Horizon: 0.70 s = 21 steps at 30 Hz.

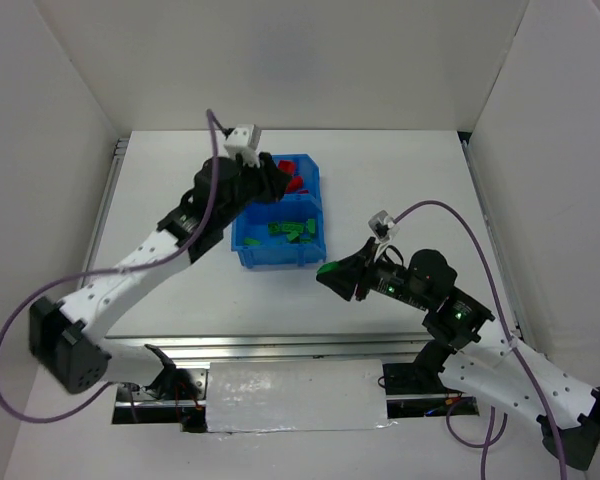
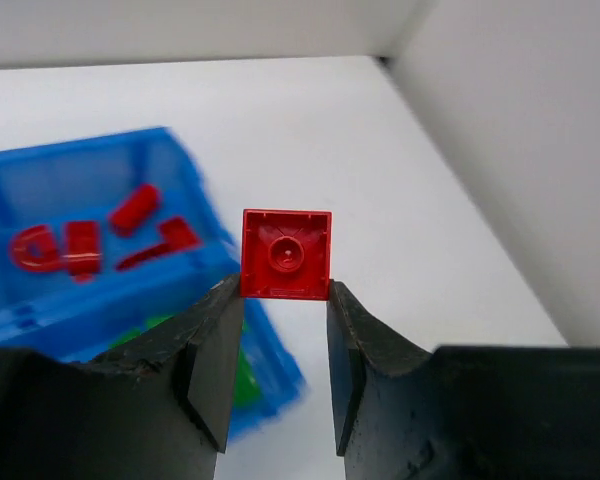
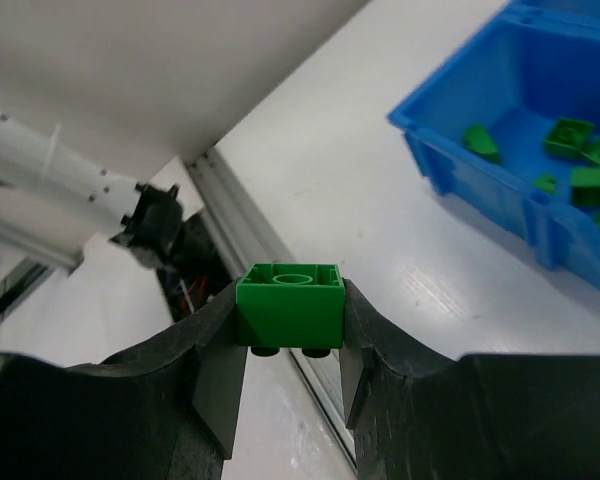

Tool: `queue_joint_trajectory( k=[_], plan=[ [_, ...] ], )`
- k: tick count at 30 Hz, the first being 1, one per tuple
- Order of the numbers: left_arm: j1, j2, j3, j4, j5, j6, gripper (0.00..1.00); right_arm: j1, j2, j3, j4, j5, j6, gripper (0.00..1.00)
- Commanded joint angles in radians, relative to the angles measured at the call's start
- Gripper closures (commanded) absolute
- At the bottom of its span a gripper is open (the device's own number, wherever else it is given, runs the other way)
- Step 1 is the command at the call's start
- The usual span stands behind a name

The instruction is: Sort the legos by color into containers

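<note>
A red brick (image 2: 286,254) sits clamped between the fingertips of the left pincer (image 2: 285,288), its hollow underside turned towards the wrist camera. From above, that pincer hangs at the far end of the blue bin (image 1: 275,260). The far compartment (image 2: 70,185) already holds several red pieces (image 2: 80,245), lying loose on its floor.

A green brick (image 3: 290,310) is gripped the same way in the right pincer (image 3: 290,298), squeezed from both sides, with its hollow side up and its studs pointing down. This pincer is held above the white surface (image 1: 400,180), just beside the bin's near right corner and not touching it. The near compartment (image 3: 525,130) has a scatter of green pieces (image 3: 580,180) in it.

The bin stands near the middle of the surface, long side running away from the arms, a middle wall splitting red from green. Both arms reach in from the near edge, the left one stretched farther.
</note>
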Motion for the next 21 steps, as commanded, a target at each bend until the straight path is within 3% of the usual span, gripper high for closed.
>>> queue_joint_trajectory(
  k=[1, 5, 9, 10, 12, 13, 19, 21],
  plan=[
    [0.086, 0.266, 0.164, -0.116, -0.22, 0.002, 1.0, -0.003, 0.013, 0.064, -0.076, 0.253, 0.096, 1.0],
    [0.168, 0.511, 0.415, -0.228, -0.202, -0.003, 0.99, -0.004, 0.016, 0.077, -0.094, 0.235, 0.086, 1.0],
    [0.207, 0.649, 0.544, -0.292, -0.185, 0.004, 0.77, -0.008, 0.033, 0.087, -0.082, 0.173, 0.07, 0.99],
    [0.213, 0.674, 0.561, -0.303, -0.171, 0.0, 0.56, -0.008, 0.052, 0.089, -0.084, 0.176, 0.067, 0.98],
    [0.23, 0.678, 0.58, -0.301, -0.166, -0.004, 0.35, -0.009, 0.094, 0.095, -0.079, 0.184, 0.058, 0.97],
    [0.234, 0.672, 0.584, -0.292, -0.159, 0.002, 0.02, -0.009, 0.112, 0.098, -0.075, 0.199, 0.06, 0.95],
    [0.281, 0.559, 0.621, -0.37, -0.12, -0.016, 0.0, -0.014, 0.325, 0.162, -0.036, 0.293, 0.112, 0.89],
    [0.276, 0.496, 0.603, -0.445, -0.198, -0.055, 0.0, -0.015, 0.455, 0.251, -0.059, 0.389, 0.148, 0.87]
  ],
)
